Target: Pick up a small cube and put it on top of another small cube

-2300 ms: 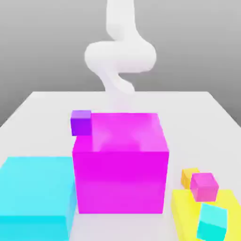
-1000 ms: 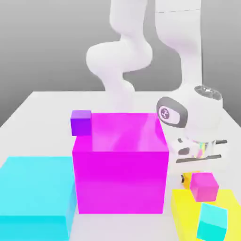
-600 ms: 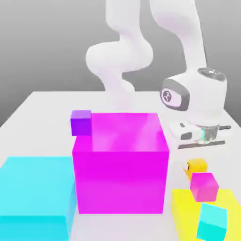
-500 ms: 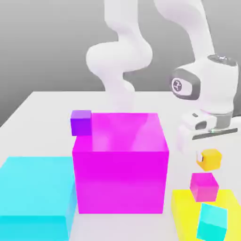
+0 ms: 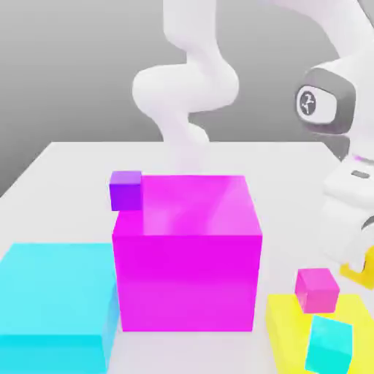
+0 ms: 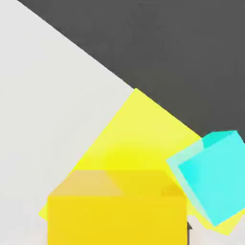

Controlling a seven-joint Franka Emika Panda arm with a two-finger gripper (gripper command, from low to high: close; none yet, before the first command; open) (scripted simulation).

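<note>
And now you've swung the end effector (image 5: 358,256) across to the exterior view's right, pinching the orange-yellow cube (image 5: 359,269) clear of its old spot behind the small magenta cube (image 5: 317,291), which hasn't budged beside the cyan cube (image 5: 329,345)!

Smooth, plastic-looking blocks on a matt surface (image 5: 80,212).
The large magenta block (image 5: 190,277) had a faint sheen on top; the arm's white casing (image 5: 186,88) looked like smooth plastic.
</note>
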